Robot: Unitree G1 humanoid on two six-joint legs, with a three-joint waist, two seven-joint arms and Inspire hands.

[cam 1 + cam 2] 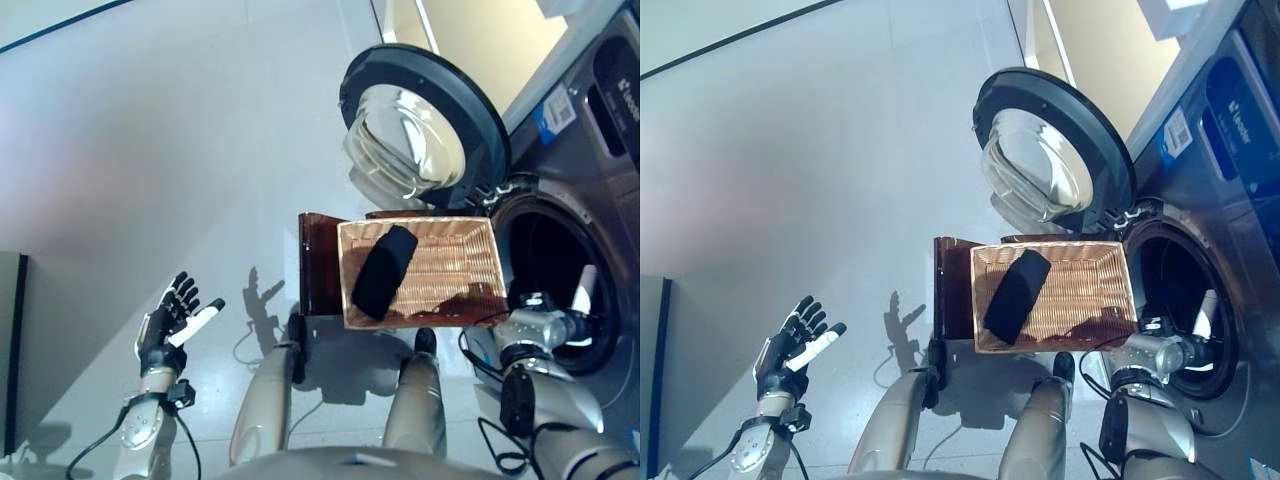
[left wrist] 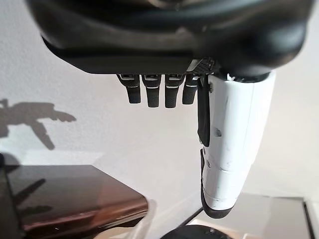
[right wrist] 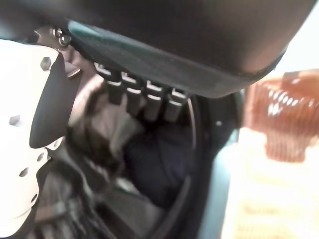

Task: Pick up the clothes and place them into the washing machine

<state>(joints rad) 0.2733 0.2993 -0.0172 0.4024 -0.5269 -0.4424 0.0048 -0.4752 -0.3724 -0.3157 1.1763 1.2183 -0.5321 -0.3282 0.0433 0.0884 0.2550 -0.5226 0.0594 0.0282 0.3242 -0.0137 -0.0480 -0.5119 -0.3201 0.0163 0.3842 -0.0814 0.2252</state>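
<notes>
Reaching into the drum [image 1: 560, 270], right hand [image 1: 585, 295] perhaps empty, fingers straight.

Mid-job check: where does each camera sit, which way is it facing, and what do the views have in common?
Left eye view: head camera looking down at the basket, a dark garment in it, and the open washer door; left hand raised open.
Right eye view: same scene; right hand at the drum opening.
Left wrist view: along its open fingers toward the floor.
Right wrist view: into the drum at clothes.
Both eyes share everything.
</notes>
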